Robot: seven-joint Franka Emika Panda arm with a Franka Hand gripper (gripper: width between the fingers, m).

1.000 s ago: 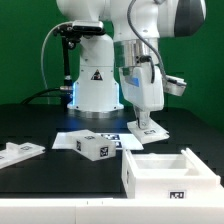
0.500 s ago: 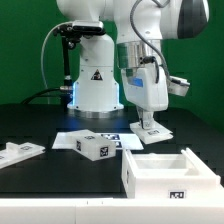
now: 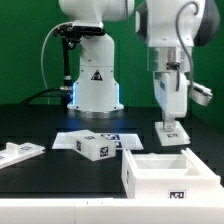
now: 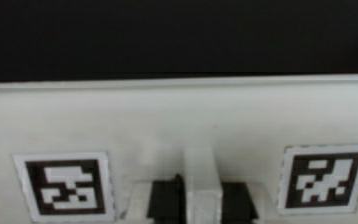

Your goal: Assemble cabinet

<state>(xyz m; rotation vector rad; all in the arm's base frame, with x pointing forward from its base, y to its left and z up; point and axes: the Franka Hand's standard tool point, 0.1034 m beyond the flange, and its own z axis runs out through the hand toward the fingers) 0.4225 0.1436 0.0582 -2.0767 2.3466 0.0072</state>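
Note:
My gripper [image 3: 170,121] is shut on a white cabinet panel [image 3: 172,134] with a black-and-white tag and holds it flat just above the table behind the compartmented box [image 3: 168,173], at the front of the exterior view's right. In the wrist view the panel [image 4: 176,120] fills the frame with a tag on each side. My gripper [image 4: 201,202] pinches a ridge between the tags. A small tagged block [image 3: 97,147] lies mid-table. A flat white panel [image 3: 20,152] lies at the exterior view's left.
The marker board [image 3: 120,134] lies flat behind the block. The white robot base [image 3: 95,80] with a triangle mark stands at the back centre. A green wall closes the back.
The arm has moved toward the exterior view's right with the panel in its grip, from near the marker board to behind the box.

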